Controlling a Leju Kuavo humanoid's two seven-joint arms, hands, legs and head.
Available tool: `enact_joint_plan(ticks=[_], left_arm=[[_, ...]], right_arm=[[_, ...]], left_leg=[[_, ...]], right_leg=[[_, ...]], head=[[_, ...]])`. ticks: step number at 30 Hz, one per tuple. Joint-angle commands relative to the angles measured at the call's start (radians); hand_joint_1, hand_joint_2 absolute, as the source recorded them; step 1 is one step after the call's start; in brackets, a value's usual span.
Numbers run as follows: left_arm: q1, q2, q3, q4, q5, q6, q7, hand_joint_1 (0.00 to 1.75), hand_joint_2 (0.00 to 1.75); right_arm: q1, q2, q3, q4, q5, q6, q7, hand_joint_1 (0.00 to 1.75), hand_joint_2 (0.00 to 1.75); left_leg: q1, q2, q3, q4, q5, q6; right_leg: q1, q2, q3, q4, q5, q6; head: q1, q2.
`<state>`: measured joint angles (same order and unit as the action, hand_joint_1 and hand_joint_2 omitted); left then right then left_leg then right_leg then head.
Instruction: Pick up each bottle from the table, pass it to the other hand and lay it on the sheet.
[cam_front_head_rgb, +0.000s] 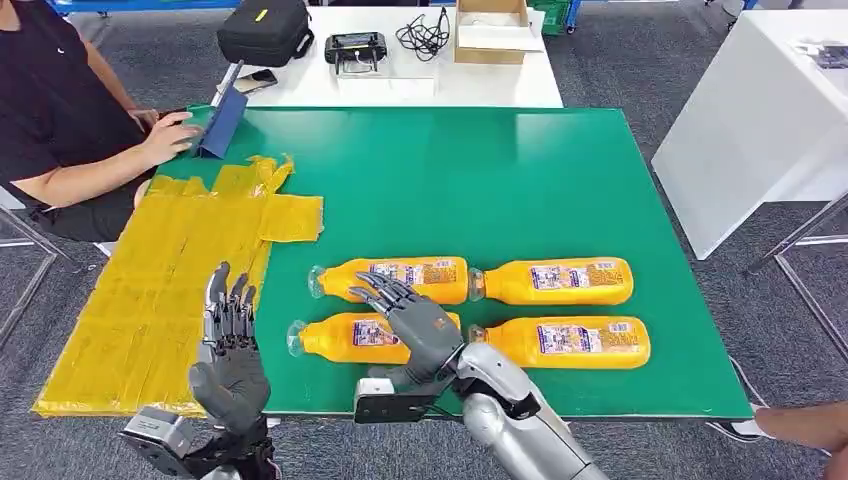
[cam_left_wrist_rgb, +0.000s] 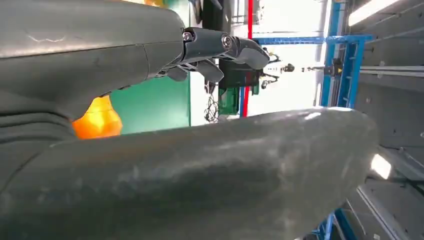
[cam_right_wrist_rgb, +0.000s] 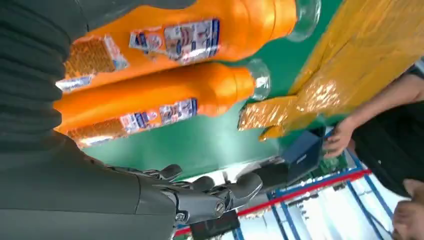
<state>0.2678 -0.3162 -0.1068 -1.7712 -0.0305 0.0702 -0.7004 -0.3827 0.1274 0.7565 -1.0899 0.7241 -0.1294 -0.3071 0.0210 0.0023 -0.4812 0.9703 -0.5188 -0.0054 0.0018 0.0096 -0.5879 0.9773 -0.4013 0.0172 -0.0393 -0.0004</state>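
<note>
Right hand (cam_front_head_rgb: 415, 325) is seen spread, empty, over the near-left bottle (cam_front_head_rgb: 350, 338); left hand (cam_front_head_rgb: 228, 345) open, raised beside the sheet (cam_front_head_rgb: 160, 290). Four full bottles lie on the worktop (cam_front_head_rgb: 480, 190) — judged heavy, stiff, slick; mid-body grasp advised.

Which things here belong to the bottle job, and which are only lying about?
Job: four orange bottles, yellow sheet, left hand, right hand.
Lying about: black bag, cardboard box, cables, blue tablet.
</note>
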Motion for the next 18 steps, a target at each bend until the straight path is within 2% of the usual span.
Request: enact_joint_plan(ticks=[1, 18], left_arm=[[-0.017, 0.007, 0.047, 0.042, 0.000, -0.029, 0.002, 0.00, 0.00], [0.006, -0.009, 0.078, 0.020, -0.015, -0.053, 0.002, 0.00, 0.00]], right_arm=[[-0.075, -0.040, 0.084, 0.085, -0.009, 0.056, 0.030, 0.00, 1.75], [-0.082, -0.023, 0.088, 0.164, 0.021, 0.033, 0.131, 0.00, 1.75]], left_leg=[[-0.001, 0.000, 0.002, -0.002, 0.000, 0.001], [-0.001, 0.000, 0.003, -0.002, 0.000, 0.001]], right_leg=[[-0.001, 0.000, 0.002, -0.001, 0.000, 0.000], [-0.001, -0.001, 0.003, -0.001, 0.000, 0.001]], head=[[0.000, 0.000], [0.000, 0.000]])
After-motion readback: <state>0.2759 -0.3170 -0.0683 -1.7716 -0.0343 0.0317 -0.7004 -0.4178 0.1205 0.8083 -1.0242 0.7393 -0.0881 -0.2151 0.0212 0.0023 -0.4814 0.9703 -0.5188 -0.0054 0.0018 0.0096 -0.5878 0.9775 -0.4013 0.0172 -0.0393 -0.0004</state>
